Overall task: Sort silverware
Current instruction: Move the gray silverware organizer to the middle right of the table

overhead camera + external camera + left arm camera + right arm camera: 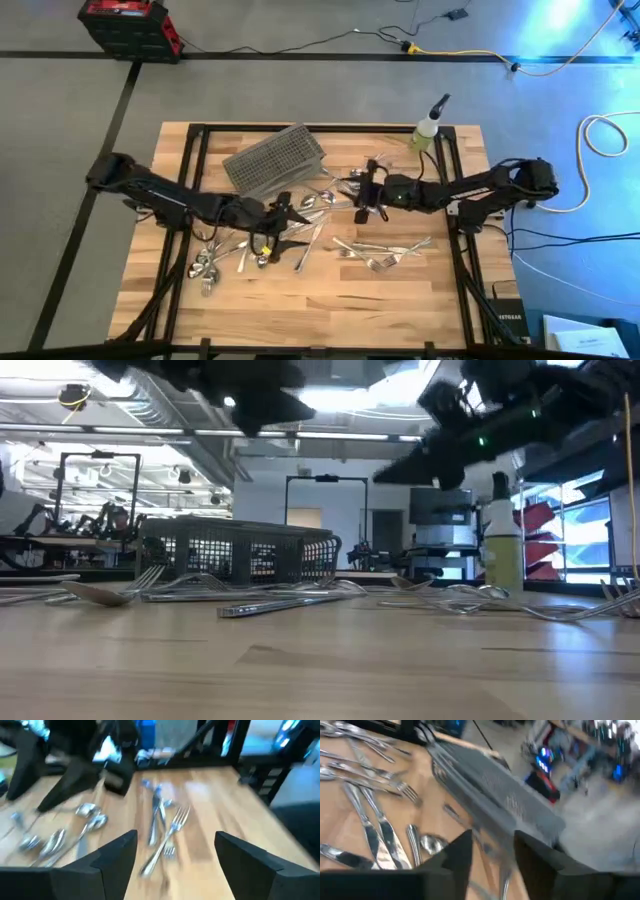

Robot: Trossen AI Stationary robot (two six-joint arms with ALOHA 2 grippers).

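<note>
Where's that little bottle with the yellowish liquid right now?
Seen from above, the bottle stands upright near the table's far right edge, beyond the right arm and right of the mesh basket.

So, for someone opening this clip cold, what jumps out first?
Probably the silverware, forks and spoons scattered loose across the middle of the wooden table. Both arms meet over that pile, the left gripper open above the utensils and the right gripper open beside the gray mesh basket, which sits at the table's far side.
</note>
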